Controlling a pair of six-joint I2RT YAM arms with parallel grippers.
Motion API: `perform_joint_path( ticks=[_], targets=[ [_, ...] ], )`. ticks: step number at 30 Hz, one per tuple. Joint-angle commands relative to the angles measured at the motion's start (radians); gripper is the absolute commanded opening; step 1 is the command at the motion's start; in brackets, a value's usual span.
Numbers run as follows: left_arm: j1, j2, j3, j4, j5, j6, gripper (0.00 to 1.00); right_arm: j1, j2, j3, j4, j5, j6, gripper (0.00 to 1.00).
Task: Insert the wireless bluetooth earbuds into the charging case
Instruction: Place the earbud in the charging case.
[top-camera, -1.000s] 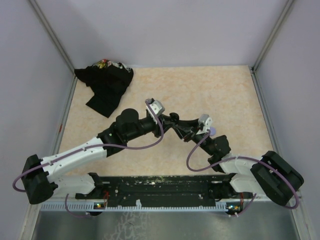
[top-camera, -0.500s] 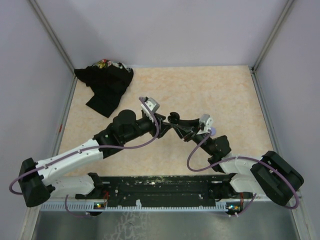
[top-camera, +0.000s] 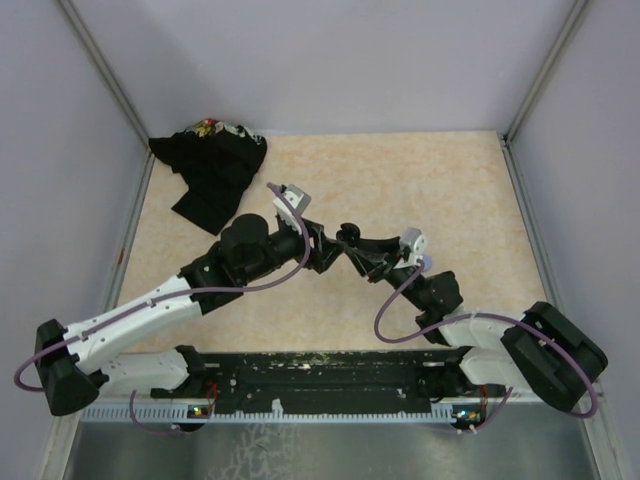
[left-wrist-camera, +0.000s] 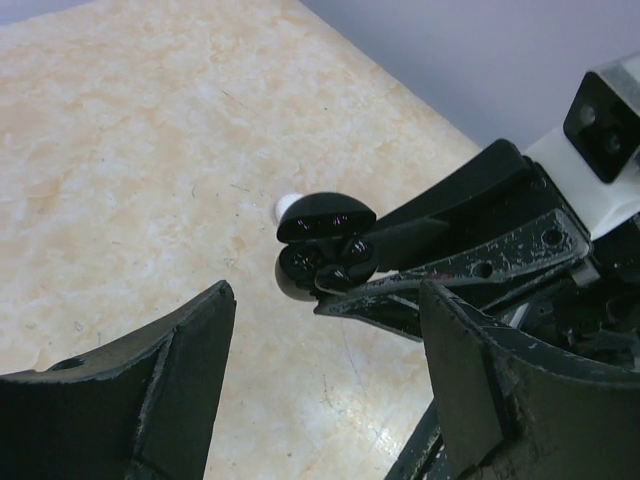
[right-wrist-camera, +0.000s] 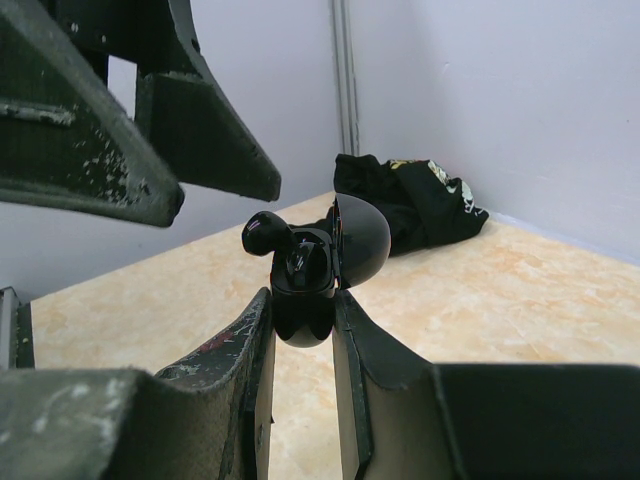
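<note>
From overhead the charging case (top-camera: 347, 237) is too small to make out. Up close, its bottom is buried between the fingers of the right gripper (right-wrist-camera: 302, 305), and a white bit (left-wrist-camera: 287, 206) peeks from behind its lid, unidentifiable.

The counter (top-camera: 420, 180) is a pale beige slab with a marbled pattern. A crumpled black cloth (top-camera: 210, 170) with a printed patch lies on it in the far left corner.

No legible text anywhere; print on the black cloth (top-camera: 210, 175) unreadable.
</note>
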Motion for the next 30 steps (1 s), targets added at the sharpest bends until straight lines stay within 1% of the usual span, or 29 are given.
perform_joint_path(
  ticks=[1, 6, 15, 19, 25, 30],
  targets=[
    [-0.005, 0.024, 0.06, -0.015, -0.057, -0.022, 0.79, 0.003, -0.006, 0.001, 0.079, 0.008, 0.009, 0.0],
    [-0.005, 0.044, 0.069, -0.038, -0.107, -0.028, 0.79, 0.003, -0.009, -0.002, 0.079, 0.01, 0.008, 0.0],
    [-0.005, 0.072, 0.087, -0.083, -0.121, -0.02, 0.77, 0.003, -0.01, -0.003, 0.079, 0.01, 0.008, 0.0],
    [-0.005, 0.058, 0.083, -0.121, -0.176, -0.009, 0.76, 0.003, -0.011, -0.004, 0.08, 0.013, 0.008, 0.0],
    [-0.003, 0.022, 0.066, -0.136, -0.246, 0.011, 0.76, 0.003, -0.011, -0.003, 0.084, 0.007, 0.009, 0.0],
    [-0.002, 0.031, 0.075, -0.116, -0.22, 0.005, 0.75, 0.003, -0.012, -0.002, 0.081, 0.004, 0.009, 0.0]
  ],
)
